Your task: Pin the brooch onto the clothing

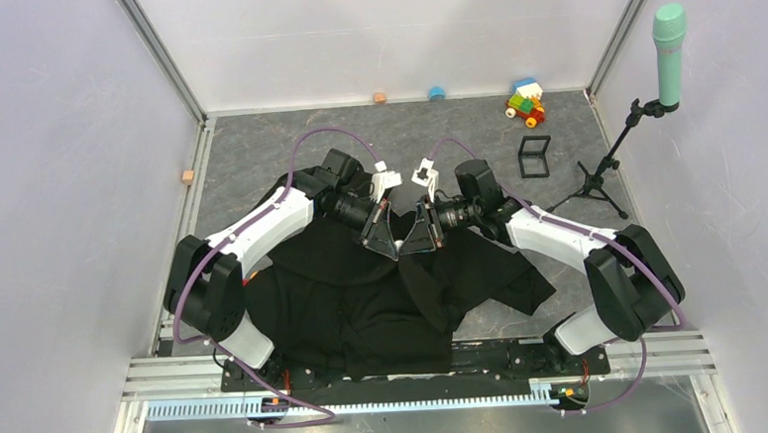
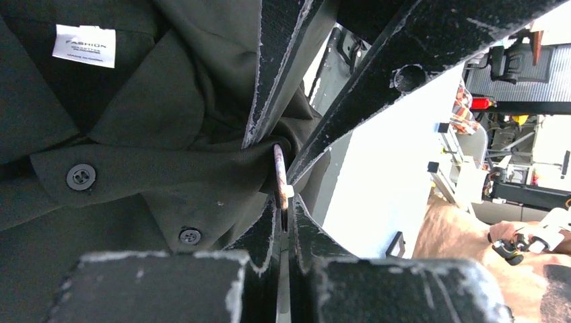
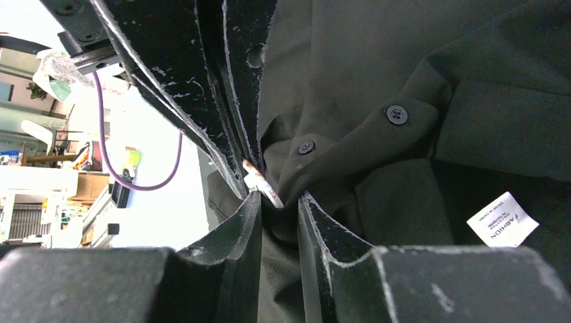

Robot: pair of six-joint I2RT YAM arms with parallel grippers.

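Now | brooch (image 2: pixel 279 169) edge-on between left pincer (image 2: pixel 283 203) tips | right pincer (image 3: pixel 279 200) pinching shirt (image 2: pixel 168 121)

Both arms wore white shell links between black joint housings, the left arm (image 1: pixel 262 228) at eight o'clock of the overhead view and the right arm (image 1: pixel 549 230) at four. A purple cable (image 1: pixel 326 130) arched along each arm. The left gripper (image 1: pixel 381 238) and right gripper (image 1: pixel 421 236) had black, wedge-shaped fingers (image 2: pixel 259 249) with edges scuffed pale grey. One finger bore a round recessed screw hole (image 2: pixel 407 77).
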